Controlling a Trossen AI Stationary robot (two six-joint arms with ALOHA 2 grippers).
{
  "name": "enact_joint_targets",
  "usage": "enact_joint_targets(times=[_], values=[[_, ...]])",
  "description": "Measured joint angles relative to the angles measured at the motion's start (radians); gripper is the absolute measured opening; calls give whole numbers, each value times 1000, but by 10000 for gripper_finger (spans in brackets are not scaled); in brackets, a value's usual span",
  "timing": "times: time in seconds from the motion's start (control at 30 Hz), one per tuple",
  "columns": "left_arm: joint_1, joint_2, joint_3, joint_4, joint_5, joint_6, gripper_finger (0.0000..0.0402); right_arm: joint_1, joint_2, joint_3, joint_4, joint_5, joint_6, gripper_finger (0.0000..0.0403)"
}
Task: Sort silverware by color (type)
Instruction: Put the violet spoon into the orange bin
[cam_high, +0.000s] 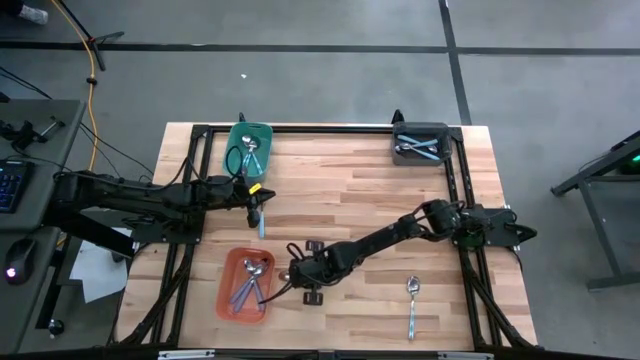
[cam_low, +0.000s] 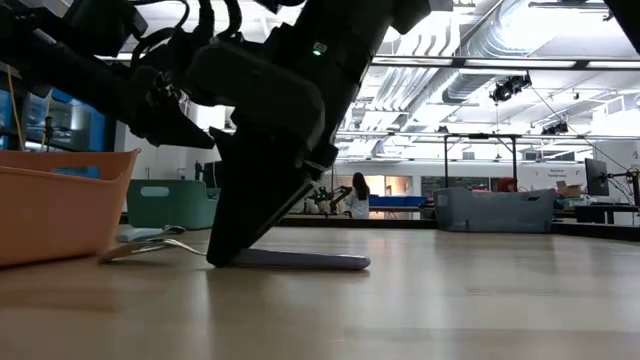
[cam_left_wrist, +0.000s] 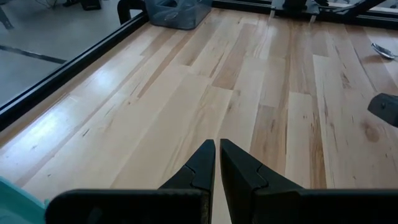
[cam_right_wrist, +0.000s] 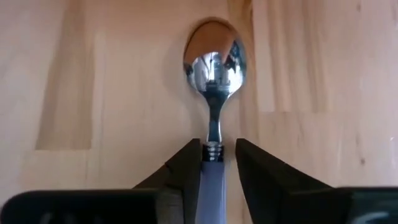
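Note:
A spoon with a shiny bowl (cam_right_wrist: 214, 56) and a purple handle (cam_low: 310, 261) lies flat on the table, just right of the orange bin (cam_high: 247, 285). My right gripper (cam_right_wrist: 217, 149) slants down over it. Its fingers are open and straddle the handle where it meets the metal neck. In the high view the gripper (cam_high: 296, 272) hides all but the spoon's bowl. My left gripper (cam_left_wrist: 217, 163) hovers shut and empty near the teal bin (cam_high: 248, 148). A light-blue spoon (cam_high: 261, 222) lies on the table beside it. My right gripper has one finger (cam_right_wrist: 186, 168) right at the side of the purple handle's bowl end (cam_right_wrist: 211, 180). A thin gap shows at the other finger, and I cannot tell whether either one touches. The fingers slant down from above and lie across the spoon, which lies flat.
Orange, teal and grey (cam_high: 420, 145) bins each hold spoons. Another spoon with a pale handle (cam_high: 412, 305) lies near the table's front right. The middle of the wooden table (cam_high: 360, 190) is bare. A person (cam_low: 357, 195) shows far behind the table.

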Motion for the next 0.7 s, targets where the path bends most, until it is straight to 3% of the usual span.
enact_joint_targets(times=[0.47,0.7], values=[[0,0,0,-5,0,1,15,-21,31,3,118,-21,-19,110],[0,0,0,-8,0,2,15,-24,42,5,118,-36,-21,49]])
